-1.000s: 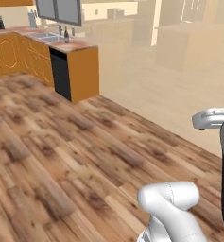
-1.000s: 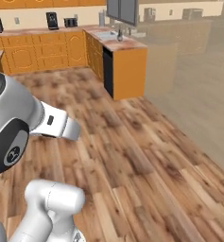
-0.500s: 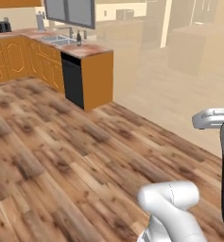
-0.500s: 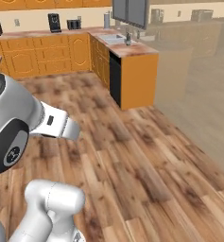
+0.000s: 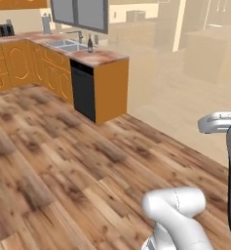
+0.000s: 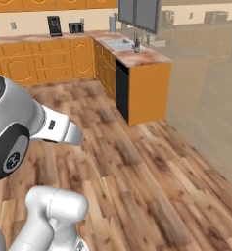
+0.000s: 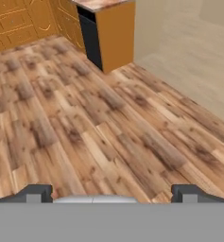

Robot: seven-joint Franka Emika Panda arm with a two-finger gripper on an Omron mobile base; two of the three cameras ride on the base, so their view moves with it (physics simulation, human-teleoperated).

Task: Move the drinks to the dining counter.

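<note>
A: Wood-plank floor (image 5: 63,166) is seen under the base; an orange cabinet run (image 6: 147,90) with a reddish marble top and a steel sink (image 5: 68,45) is seen ahead, ending at a black panel (image 5: 83,95).

B: Gripper?

A: The gripper (image 7: 111,194) is held above bare floor, fingertips (image 7: 35,193) wide apart, nothing between them.

B: Drinks?

A: One small dark bottle (image 5: 90,45) is noted beside the sink; whether it is a task drink cannot be told. A dark appliance (image 6: 54,25) is recorded on the back counter.
</note>
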